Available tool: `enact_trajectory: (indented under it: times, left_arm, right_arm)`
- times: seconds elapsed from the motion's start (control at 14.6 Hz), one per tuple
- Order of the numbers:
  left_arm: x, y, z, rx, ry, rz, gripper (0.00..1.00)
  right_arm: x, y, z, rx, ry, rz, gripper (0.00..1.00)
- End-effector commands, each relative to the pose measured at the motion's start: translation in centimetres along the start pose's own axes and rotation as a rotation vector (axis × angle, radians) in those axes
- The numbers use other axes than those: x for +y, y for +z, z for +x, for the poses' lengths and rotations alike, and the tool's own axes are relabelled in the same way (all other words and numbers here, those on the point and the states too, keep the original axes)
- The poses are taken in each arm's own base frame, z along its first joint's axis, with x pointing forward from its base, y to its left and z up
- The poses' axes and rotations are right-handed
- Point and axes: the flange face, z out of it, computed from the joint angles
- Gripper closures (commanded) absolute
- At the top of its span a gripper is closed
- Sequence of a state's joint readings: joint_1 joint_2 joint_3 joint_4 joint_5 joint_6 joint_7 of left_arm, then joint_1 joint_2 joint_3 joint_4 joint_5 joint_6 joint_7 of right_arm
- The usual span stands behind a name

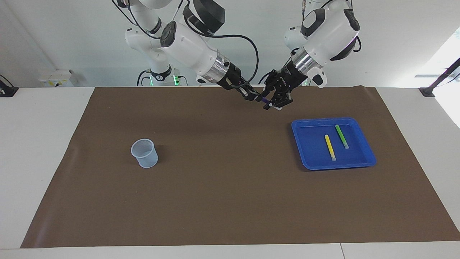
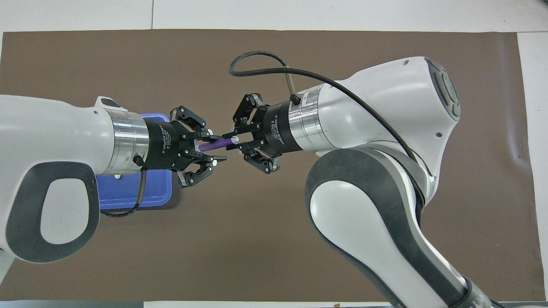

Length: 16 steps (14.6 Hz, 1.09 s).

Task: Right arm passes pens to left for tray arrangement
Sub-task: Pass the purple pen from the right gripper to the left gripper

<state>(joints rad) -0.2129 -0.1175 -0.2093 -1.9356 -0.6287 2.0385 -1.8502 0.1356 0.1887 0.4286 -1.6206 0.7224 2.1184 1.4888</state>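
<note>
Purple plastic marker pen (image 2: pixel 214 144), pale whitish end, held level in the air above the brown-covered worktop (image 1: pixel 230 201). Right gripper (image 2: pixel 236 141) jaws clenched on the whitish end; left gripper (image 2: pixel 212 148) jaws straddle the purple end, grip uncertain. Wrist lettering reads "2F Adaptive Gripper".

Open brown mat (image 1: pixel 230 201) on the tabletop between the mesh cup (image 1: pixel 144 153) and the blue tray (image 1: pixel 366 158) offers clear passage. Both grippers (left gripper (image 1: pixel 274 103), right gripper (image 1: pixel 256 98)) meet on the purple pen (image 2: pixel 212 144) above the middle of the mat, blocking that airspace. The tray floor stays partly occupied by the yellow pen (image 1: pixel 330 147) and green pen (image 1: pixel 341 136).
</note>
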Motion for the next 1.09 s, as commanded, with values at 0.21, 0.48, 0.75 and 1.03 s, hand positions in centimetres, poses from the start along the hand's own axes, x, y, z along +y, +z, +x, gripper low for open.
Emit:
enact_trajectory:
  times: [0.21, 0.48, 0.75, 1.03]
  left_arm:
    - [-0.66, -0.95, 1.2, -0.007, 0.007, 0.01, 0.61]
    - [-0.61, -1.05, 1.22, -0.007, 0.008, 0.007, 0.85]
    - [-0.6, -1.01, 1.27, -0.006, 0.05, 0.007, 1.0]
    - [-0.58, -1.08, 1.22, -0.006, 0.05, 0.004, 1.0]
  right_arm:
    - [-0.23, 0.3, -0.32, 0.01, -0.013, 0.001, 1.0]
    - [-0.24, 0.26, -0.37, 0.009, -0.014, 0.0, 1.0]
    - [-0.21, 0.31, -0.31, 0.011, -0.014, -0.001, 1.0]
    - [-0.2, 0.33, -0.31, 0.012, -0.016, -0.003, 1.0]
